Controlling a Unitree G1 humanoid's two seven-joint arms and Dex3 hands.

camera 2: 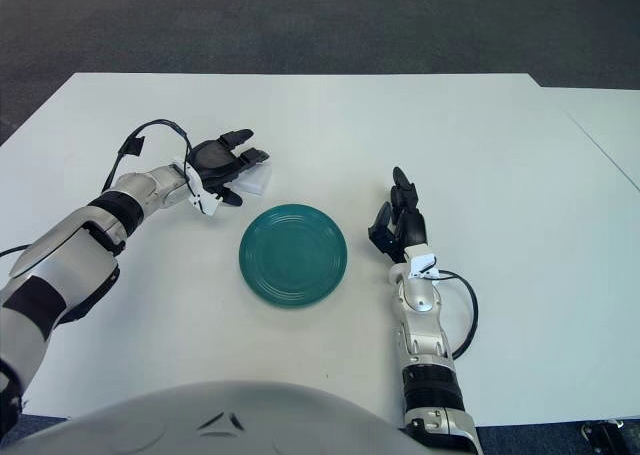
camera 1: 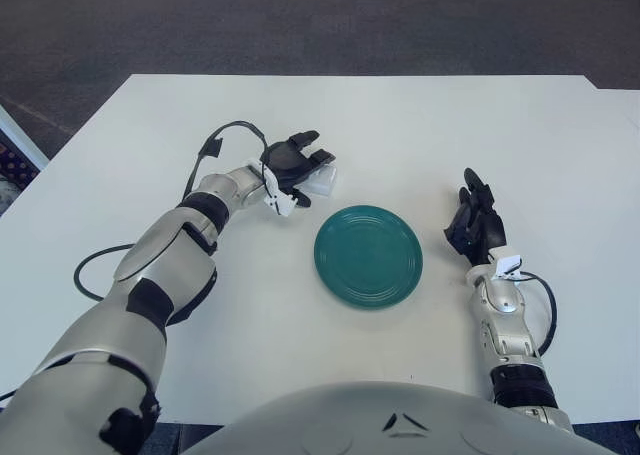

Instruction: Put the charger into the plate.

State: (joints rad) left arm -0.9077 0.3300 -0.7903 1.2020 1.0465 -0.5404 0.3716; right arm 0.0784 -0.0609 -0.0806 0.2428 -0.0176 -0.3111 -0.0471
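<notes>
Left hand (camera 1: 296, 167) over white charger (camera 1: 322, 183), fingers spread, not gripping, just left of green plate (camera 1: 368, 256) on desk (camera 1: 420, 125); right hand (camera 1: 474, 222) open beside plate's right

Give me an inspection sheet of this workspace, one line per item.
Surface: white table, flat, a seam at its far right corner.
Job's things: white charger under the left hand, up-left of the plate; teal plate holds nothing.
Clutter: nothing seen.
Hands: left hand over the charger, fingers spread, not gripping it; right hand shows right of the plate, holds nothing.
Cables: black cable looping off the left wrist, another at the right wrist.
Surroundings: dark carpet beyond the table.
</notes>
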